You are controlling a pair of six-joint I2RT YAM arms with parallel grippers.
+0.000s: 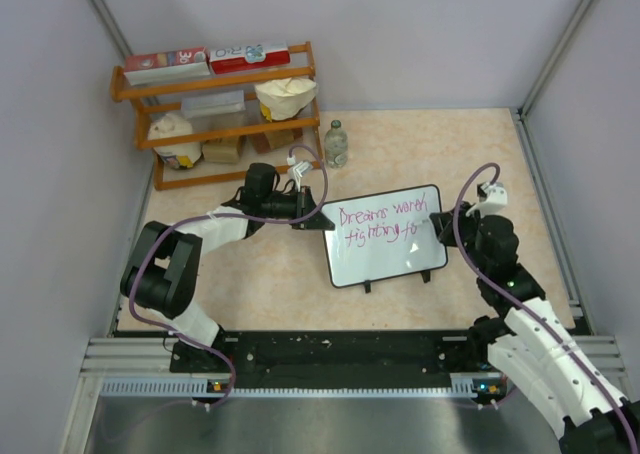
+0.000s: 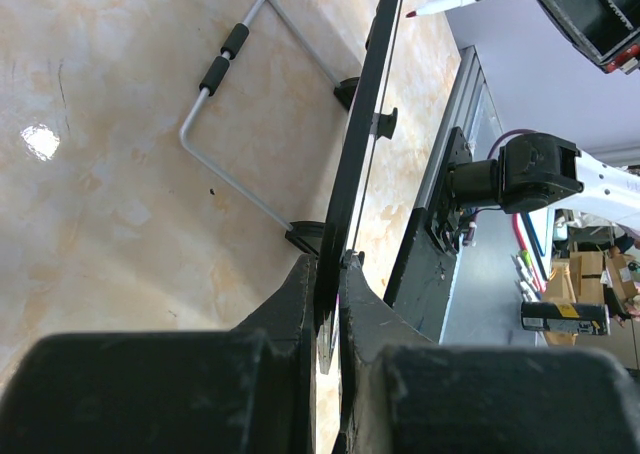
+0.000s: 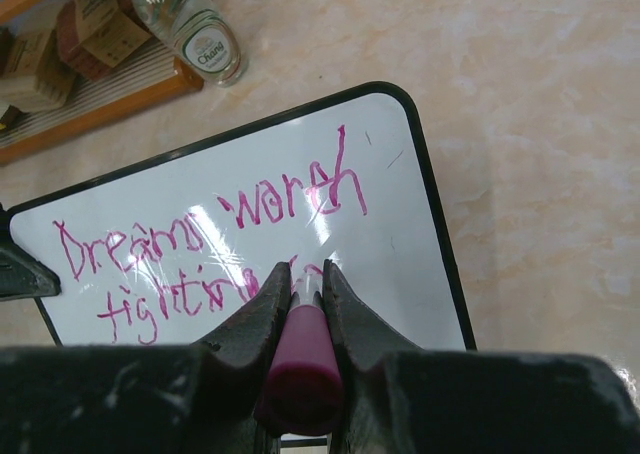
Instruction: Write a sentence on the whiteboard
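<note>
Centre-left in the top view, the left gripper [image 1: 303, 220] clamps the left edge of the small black-framed glossy whiteboard [image 1: 385, 262] at mid-frame. The board's pink handwritten sentence [image 1: 383, 224] runs in two lines. At right, the right gripper [image 3: 300, 274] is closed around a magenta marker [image 3: 298, 369].

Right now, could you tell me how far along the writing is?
Done: two pink lines of the sentence are on the whiteboard, roughly "Dreams worth fighting fo".
In hand: the left gripper clamps its left edge. The right gripper holds the marker by the second line's end, tip seemingly just off the surface.
Left: the last word's ending is unclear and may need finishing.
</note>
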